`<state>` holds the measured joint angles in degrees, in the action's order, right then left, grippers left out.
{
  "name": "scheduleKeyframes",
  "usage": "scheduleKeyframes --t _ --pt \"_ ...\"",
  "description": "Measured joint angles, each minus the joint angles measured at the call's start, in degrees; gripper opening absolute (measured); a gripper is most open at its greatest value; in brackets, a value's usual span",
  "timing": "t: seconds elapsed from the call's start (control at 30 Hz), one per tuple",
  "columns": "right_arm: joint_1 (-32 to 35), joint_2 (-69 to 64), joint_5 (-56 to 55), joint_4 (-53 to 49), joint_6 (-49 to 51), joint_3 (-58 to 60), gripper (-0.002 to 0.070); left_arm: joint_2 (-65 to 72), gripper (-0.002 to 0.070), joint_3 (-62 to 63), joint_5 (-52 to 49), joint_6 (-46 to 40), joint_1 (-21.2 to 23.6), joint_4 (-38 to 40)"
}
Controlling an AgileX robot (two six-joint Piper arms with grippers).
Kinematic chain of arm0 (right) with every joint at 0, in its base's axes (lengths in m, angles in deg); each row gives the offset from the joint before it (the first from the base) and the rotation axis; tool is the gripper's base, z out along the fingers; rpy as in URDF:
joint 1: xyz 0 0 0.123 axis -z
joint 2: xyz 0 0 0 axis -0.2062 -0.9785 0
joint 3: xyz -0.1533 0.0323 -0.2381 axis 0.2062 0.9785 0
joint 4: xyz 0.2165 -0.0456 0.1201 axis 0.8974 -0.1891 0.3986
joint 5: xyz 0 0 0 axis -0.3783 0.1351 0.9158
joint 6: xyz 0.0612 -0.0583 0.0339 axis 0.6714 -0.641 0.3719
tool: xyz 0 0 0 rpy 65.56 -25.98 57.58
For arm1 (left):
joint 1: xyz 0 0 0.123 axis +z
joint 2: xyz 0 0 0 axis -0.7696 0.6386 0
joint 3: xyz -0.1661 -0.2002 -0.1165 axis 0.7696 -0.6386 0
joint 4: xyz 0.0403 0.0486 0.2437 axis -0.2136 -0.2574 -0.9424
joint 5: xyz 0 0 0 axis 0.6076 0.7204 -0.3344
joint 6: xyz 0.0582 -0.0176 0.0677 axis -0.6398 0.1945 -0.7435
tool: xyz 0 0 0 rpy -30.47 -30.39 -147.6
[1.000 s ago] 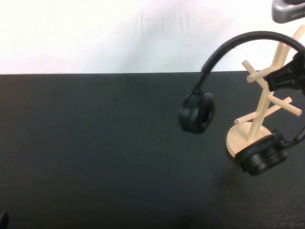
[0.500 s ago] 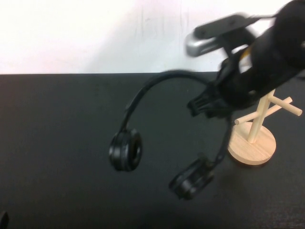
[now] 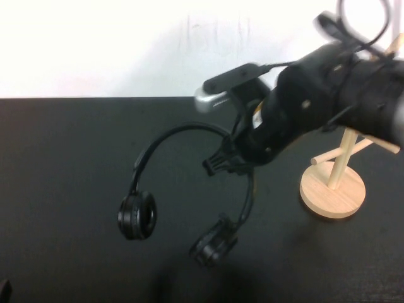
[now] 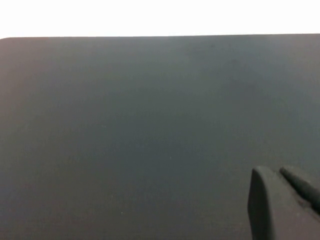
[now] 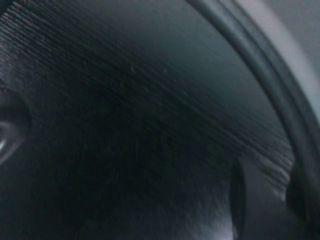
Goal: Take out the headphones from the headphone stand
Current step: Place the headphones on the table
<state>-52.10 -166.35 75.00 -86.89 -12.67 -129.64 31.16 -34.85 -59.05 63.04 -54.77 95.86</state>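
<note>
The black headphones [image 3: 183, 130] hang in the air over the middle of the table, clear of the wooden headphone stand [image 3: 332, 189]. One ear cup [image 3: 137, 215] hangs at the left and the other [image 3: 213, 243] lower, near the table. My right gripper [image 3: 225, 165] is shut on the headband's right side, left of the stand. In the right wrist view the headband [image 5: 272, 95] runs close past one finger [image 5: 255, 205]. My left gripper [image 4: 275, 172] is shut and empty over bare table, at the near left corner in the high view [image 3: 3, 290].
The black table [image 3: 76, 164] ends at a white wall behind. The stand's disc base sits at the right, with its pole [image 3: 344, 154] and pegs partly hidden behind my right arm [image 3: 328, 95].
My right arm has swung left and down with the headphones, carrying them off the stand and out over the middle of the table. The stand has stayed in place.
</note>
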Motion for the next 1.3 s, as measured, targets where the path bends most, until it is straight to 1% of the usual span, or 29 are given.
scheduleKeyframes --t 0.1,0.37,0.6,0.97,1.03,1.13,1.23,1.3 --pt "-0.33 -2.70 -3.38 -2.33 0.51 0.00 0.0134 0.00 -0.0003 0.00 0.00 0.00 0.00 0.00" --pt "-0.25 -8.74 -8.69 -12.34 6.52 0.00 0.0134 0.00 -0.0003 0.00 0.00 0.00 0.00 0.00" --pt "0.23 -11.87 -12.79 -13.57 8.06 0.00 0.0134 0.00 -0.0003 0.00 0.00 0.00 0.00 0.00" --pt "1.36 -14.40 -14.25 -14.59 8.93 -0.08 0.0146 0.00 -0.0003 0.00 0.00 0.00 0.00 0.00" --pt "1.36 -14.62 -14.39 -14.83 8.93 -0.08 0.0168 0.00 -0.0003 0.00 0.00 0.00 0.00 0.00" --pt "1.36 -14.87 -14.43 -14.87 8.93 -0.08 0.0242 0.00 -0.0003 0.00 0.00 0.00 0.00 0.00" --pt "1.36 -14.87 -14.43 -15.48 8.93 -0.08 0.0330 0.00 -0.0003 0.00 0.00 0.00 0.00 0.00" --pt "1.36 -14.87 -14.43 -16.40 9.58 -0.08 0.0357 0.00 -0.0003 0.00 0.00 0.00 0.00 0.00"
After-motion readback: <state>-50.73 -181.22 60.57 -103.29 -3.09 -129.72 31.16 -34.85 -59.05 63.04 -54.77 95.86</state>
